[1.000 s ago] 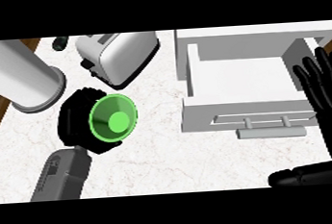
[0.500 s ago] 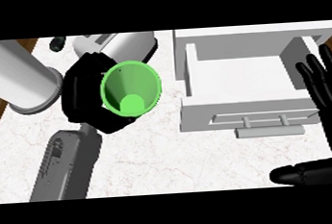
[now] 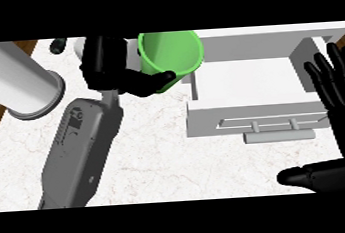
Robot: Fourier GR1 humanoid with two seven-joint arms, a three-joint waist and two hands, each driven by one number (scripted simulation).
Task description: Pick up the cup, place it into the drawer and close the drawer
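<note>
Partly hidden, the bright green plastic cup (image 3: 170,51) has its lower side covered by the black left hand (image 3: 121,71), whose fingers curl round it. It is tipped, with its hollow inside showing, just beside the left wall of the open white drawer (image 3: 257,91). At the right edge, the black right hand (image 3: 344,128) rests with fingers spread.

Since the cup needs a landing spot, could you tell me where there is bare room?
The drawer shows bare floor. Counter lies bare between the left forearm and drawer front. It is crowded upper left: the canister, and the left robot hand holding the cup. The right robot hand rests open at the drawer's right.
</note>
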